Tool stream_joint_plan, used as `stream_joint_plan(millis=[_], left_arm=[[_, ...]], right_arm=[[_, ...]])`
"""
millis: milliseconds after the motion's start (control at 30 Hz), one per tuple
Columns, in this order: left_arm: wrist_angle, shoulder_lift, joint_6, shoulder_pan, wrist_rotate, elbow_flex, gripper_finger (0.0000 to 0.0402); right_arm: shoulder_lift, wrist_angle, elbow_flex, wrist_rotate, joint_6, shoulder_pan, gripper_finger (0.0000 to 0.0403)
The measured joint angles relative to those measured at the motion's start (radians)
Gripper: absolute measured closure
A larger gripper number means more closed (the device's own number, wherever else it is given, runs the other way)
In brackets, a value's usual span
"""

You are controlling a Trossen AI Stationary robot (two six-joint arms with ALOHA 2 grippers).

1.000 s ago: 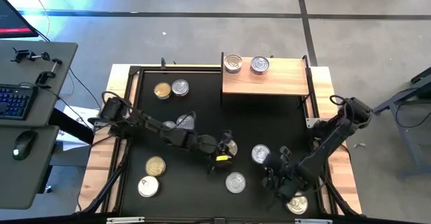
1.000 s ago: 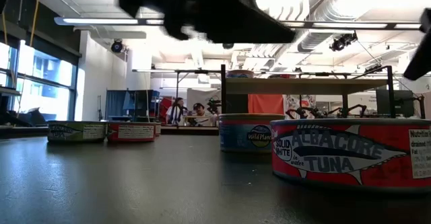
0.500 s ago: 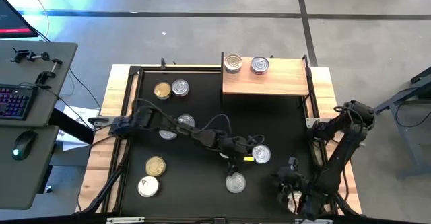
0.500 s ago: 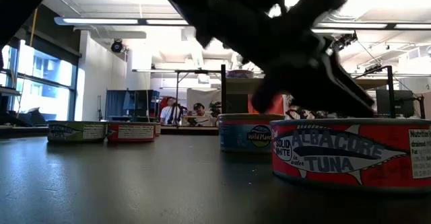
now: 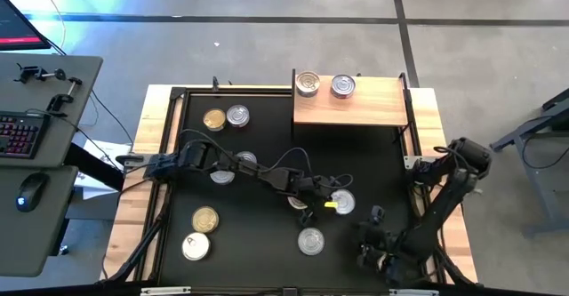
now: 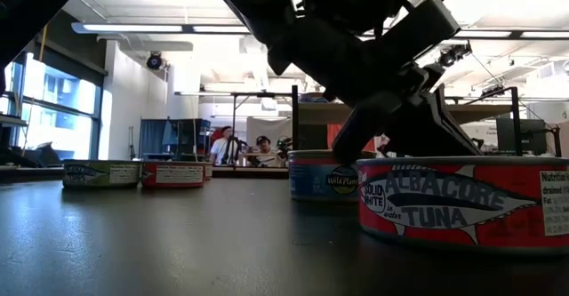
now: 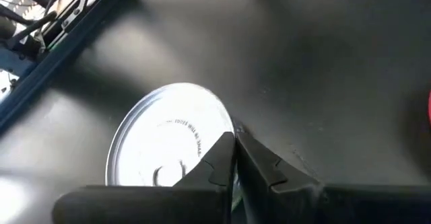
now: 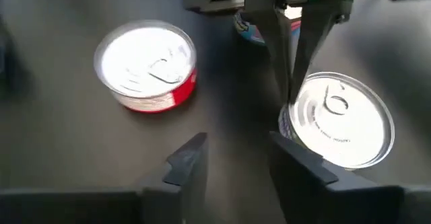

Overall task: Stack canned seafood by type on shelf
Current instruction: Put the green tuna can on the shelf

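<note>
Because the tins are short, stiff and probably dense for their size, with smooth metal sides that could slip, the safest hold is likely across the full width of the side wall, just under the rim, not on the lid or pull tab.

Nearest, at the near right of the table, the right gripper (image 8: 237,143) hovers low with its fingers apart and nothing between them. Just beyond it stand a red-labelled tin (image 8: 148,66) and, to its right, a silver-topped tin (image 8: 343,120).

At that silver-topped tin, in the middle of the table, the left gripper (image 7: 234,140) has its fingers pinched together, their tips at the tin's rim. It holds nothing. It would have to spread wide enough to straddle the tin before any lift.

Farther left, a gold-topped tin (image 5: 214,119) and a silver one (image 5: 237,115) sit side by side.

Farthest, the shelf (image 5: 356,109) carries two silver-topped tins (image 5: 308,84) along its far edge. Stacking there calls for level placement, since rims seat only when square.
</note>
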Motion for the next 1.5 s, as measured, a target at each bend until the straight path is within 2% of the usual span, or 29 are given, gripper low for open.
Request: stream_joint_plan(millis=[267,367,533,800,933,1033,1100,1267,1500], left_arm=[[0.004,-0.024,-0.131,-0.001,0.041,0.004,0.0401],[0.011,-0.031,-0.182,0.003,0.044,0.004,0.0401],[0.008,-0.031,-0.264,0.018,0.107,0.004,0.0401],[0.016,-0.031,-0.289,0.033,0.123,0.005,0.0401],[-0.007,-0.031,-0.222,0.022,0.121,0.005,0.0399],[-0.044,-0.031,-0.124,0.003,0.108,0.005,0.0379],[-0.065,-0.031,-0.051,-0.014,0.051,0.005,0.0356],[-0.062,-0.009,0.027,-0.044,-0.213,0.006,0.0302],[-0.056,-0.006,0.023,-0.07,-0.285,0.005,0.0286]], right_arm=[[0.053,0.065,0.0,-0.054,-0.467,-0.059,0.0193],[0.083,0.058,0.0,-0.053,-0.577,-0.086,0.0189],[0.135,0.028,0.0,-0.045,-0.652,-0.135,0.0188],[0.152,-0.007,0.0,-0.035,-0.643,-0.158,0.0188],[0.148,-0.077,0.022,-0.049,-0.53,-0.144,0.0188],[0.148,-0.125,0.043,-0.055,-0.45,-0.122,0.0188],[0.148,-0.137,0.052,-0.054,-0.42,-0.108,0.0188],[0.147,-0.128,0.054,-0.05,-0.358,-0.091,0.0188],[0.147,-0.102,0.054,-0.05,-0.35,-0.084,0.0188]])
